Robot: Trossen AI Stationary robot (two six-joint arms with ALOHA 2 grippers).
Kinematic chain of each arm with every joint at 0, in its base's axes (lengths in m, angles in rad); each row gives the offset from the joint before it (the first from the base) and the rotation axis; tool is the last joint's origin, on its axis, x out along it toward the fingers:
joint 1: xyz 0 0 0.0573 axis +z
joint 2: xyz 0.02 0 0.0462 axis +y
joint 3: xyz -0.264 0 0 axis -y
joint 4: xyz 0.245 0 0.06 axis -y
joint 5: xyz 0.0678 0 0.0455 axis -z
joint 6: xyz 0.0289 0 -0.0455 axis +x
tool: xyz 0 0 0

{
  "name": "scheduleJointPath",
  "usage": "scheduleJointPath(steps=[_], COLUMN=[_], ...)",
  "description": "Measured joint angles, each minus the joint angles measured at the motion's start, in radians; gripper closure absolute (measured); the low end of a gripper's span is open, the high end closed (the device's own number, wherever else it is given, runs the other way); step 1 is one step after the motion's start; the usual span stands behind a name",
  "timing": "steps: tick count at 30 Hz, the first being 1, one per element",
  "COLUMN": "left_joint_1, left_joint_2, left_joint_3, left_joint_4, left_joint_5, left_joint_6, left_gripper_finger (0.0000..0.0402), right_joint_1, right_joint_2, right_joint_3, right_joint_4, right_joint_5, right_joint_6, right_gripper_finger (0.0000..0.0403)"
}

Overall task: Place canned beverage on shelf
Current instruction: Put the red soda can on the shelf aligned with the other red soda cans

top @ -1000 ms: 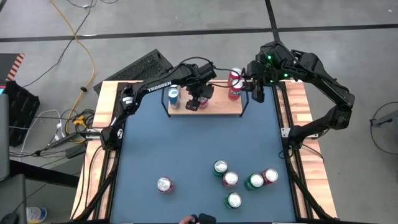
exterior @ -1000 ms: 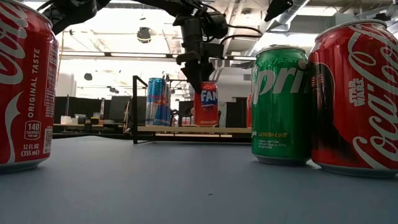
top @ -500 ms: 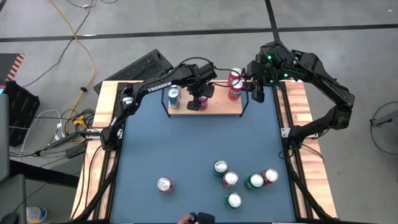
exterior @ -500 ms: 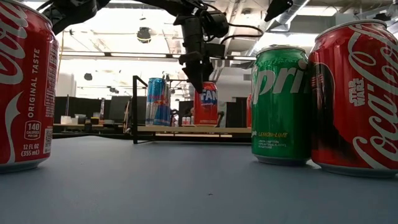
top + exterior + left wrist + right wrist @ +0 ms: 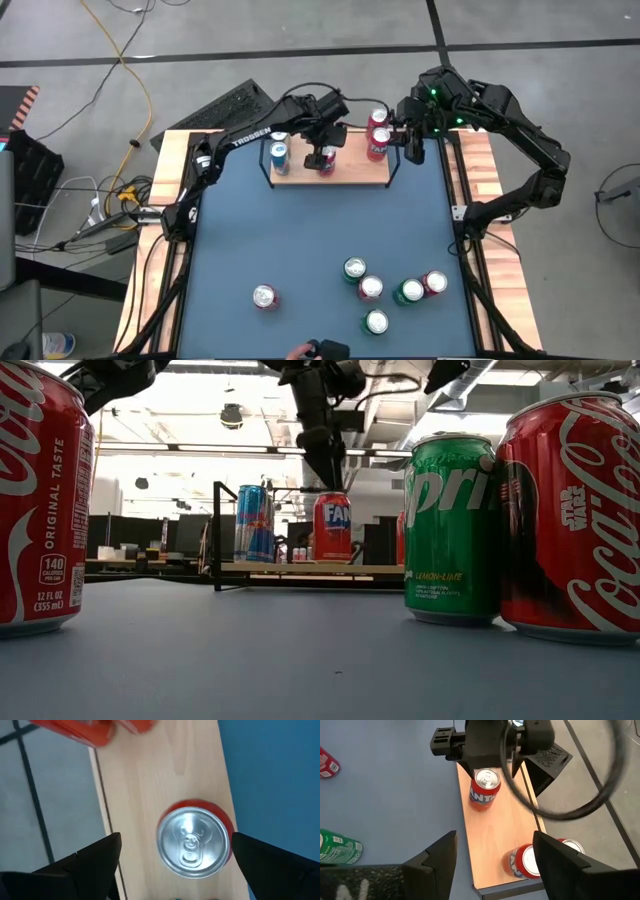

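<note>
The left pincer (image 5: pixel 322 152) hangs wide open directly above the orange can (image 5: pixel 333 527), which stands upright below it on the shelf (image 5: pixel 350 170). Best to lift straight up, fingers clear of the rim. The right pincer (image 5: pixel 412 137), part open, waits alongside.

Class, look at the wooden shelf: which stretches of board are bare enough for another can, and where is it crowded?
On the shelf, bare board lies between the blue can and the Fanta can, and between Fanta and the two red cans. That right end is crowded. The left claw hangs open over Fanta.
</note>
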Motion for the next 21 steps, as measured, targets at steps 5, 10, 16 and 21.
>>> scheduleJointPath(steps=[5,10,16,21], left_joint_1=[-0.027,-0.080,-0.135,-0.159], left_joint_2=[-0.040,-0.125,-0.280,-0.405], left_joint_3=[-0.003,-0.002,-0.002,-0.002], left_joint_4=[-0.072,-0.219,-0.311,-0.306], left_joint_5=[-0.062,-0.052,-0.052,-0.056], left_joint_6=[-0.086,-0.237,-0.428,-0.592], left_gripper_finger=[0.0040,0.0040,0.0040,0.0040], right_joint_1=[-0.003,-0.065,-0.131,-0.110], right_joint_2=[0.000,-0.003,0.019,0.088], right_joint_3=[-0.005,-0.099,-0.277,-0.358], right_joint_4=[0.009,0.161,0.455,0.649], right_joint_5=[-0.022,-0.223,-0.257,-0.294], right_joint_6=[-0.025,-0.070,-0.103,-0.094], right_gripper_finger=[0.0159,0.0159,0.0159,0.0157])
